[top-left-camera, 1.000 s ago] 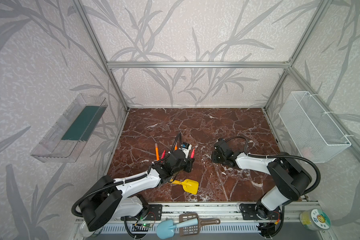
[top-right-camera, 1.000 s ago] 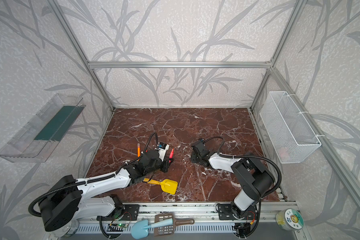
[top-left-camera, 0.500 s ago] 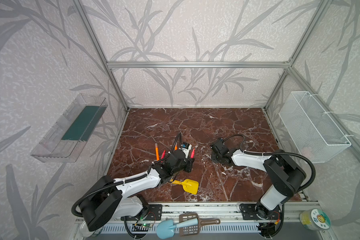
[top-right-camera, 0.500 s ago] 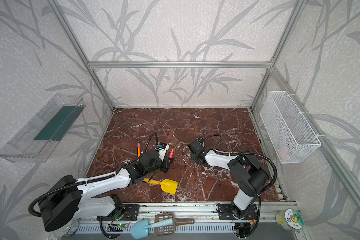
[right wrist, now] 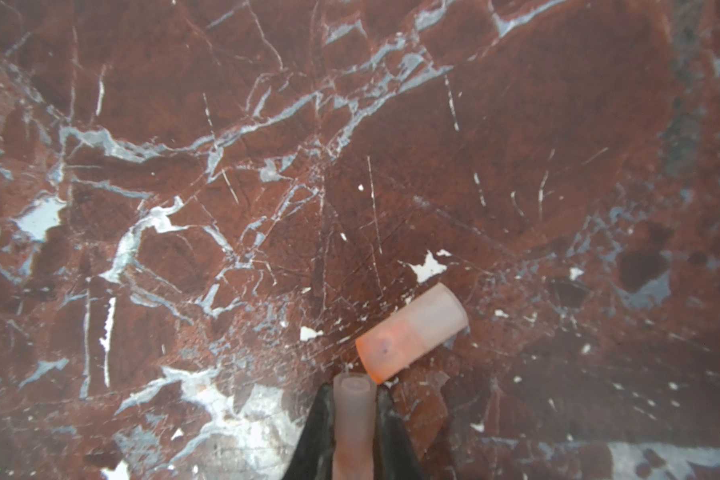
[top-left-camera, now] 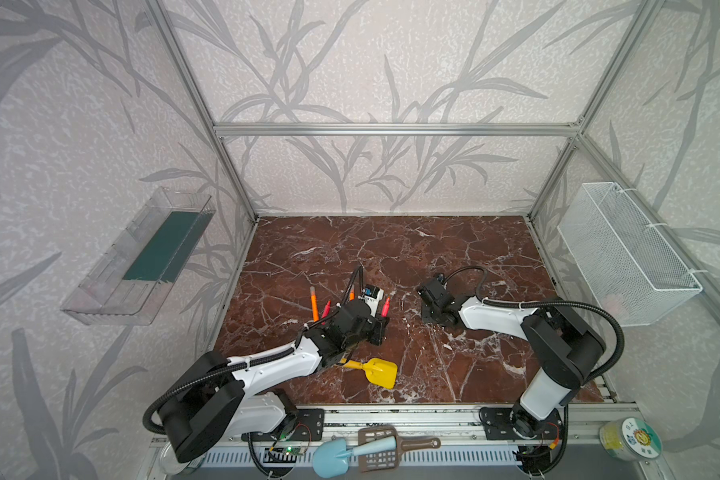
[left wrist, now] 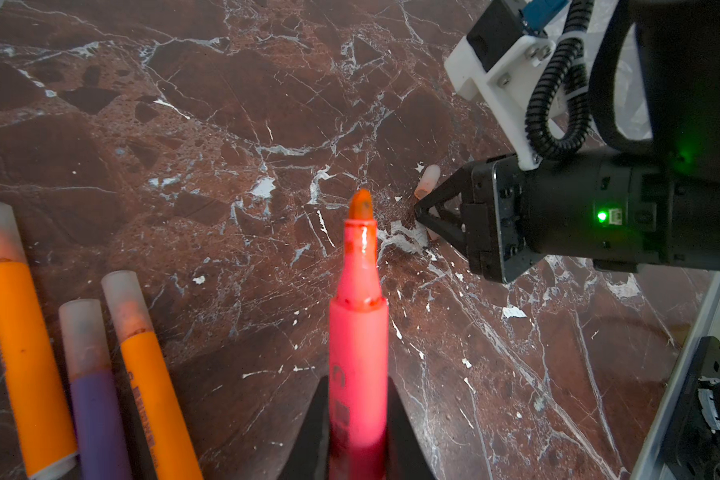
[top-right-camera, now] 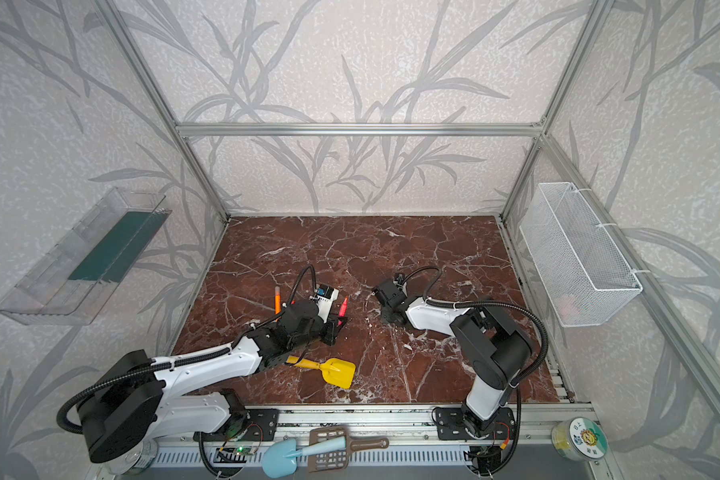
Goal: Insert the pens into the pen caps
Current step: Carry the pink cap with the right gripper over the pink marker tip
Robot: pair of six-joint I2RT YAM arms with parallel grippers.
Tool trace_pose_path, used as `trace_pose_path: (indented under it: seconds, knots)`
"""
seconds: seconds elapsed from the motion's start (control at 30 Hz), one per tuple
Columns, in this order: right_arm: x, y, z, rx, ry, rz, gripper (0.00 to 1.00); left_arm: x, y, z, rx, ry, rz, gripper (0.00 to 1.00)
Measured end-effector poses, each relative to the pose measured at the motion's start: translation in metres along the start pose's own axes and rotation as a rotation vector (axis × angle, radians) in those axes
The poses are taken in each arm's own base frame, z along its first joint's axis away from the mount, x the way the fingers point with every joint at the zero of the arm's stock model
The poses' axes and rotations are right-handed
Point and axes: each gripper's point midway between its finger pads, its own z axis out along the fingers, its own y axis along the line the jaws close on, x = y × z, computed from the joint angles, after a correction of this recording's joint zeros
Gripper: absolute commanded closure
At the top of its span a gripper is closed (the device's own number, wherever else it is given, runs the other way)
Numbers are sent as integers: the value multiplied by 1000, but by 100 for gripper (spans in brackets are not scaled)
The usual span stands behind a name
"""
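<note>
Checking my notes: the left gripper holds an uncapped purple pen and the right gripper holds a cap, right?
No: the left wrist view shows the left gripper holding a red-pink pen, not purple. The right gripper does hold a cap.

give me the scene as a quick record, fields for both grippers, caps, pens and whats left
left gripper: shut on pink pen, tip bare
right gripper: shut on cap
loose cap: on table, beside held one
capped pens: two orange, one purple, side by side
other: yellow shovel
left to do: held pen not yet capped
</note>
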Motion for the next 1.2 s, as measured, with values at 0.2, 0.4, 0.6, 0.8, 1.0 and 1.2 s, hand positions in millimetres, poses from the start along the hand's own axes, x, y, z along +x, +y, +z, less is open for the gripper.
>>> trace_pose_path:
  seconds: [0.2,0.4,0.6,0.8,1.0,1.2]
  knots:
    - [2,4,-13,-55,3,9,98,-3,-10,-8,49,-19,4,100]
    - [-20,21,-70,-255,-124,64,100,-10,-33,-26,129,-71,27,100]
    - [-49,37,-145,-553,-322,162,100,-11,-55,-40,222,-98,26,100]
    - [-62,45,-186,-750,-439,229,100,-7,-79,-48,332,-95,10,100]
    - [-67,64,-204,-868,-483,245,100,-4,-95,-53,403,-85,4,100]
    - [-66,85,-209,-928,-481,228,100,-4,-99,-52,419,-85,2,100]
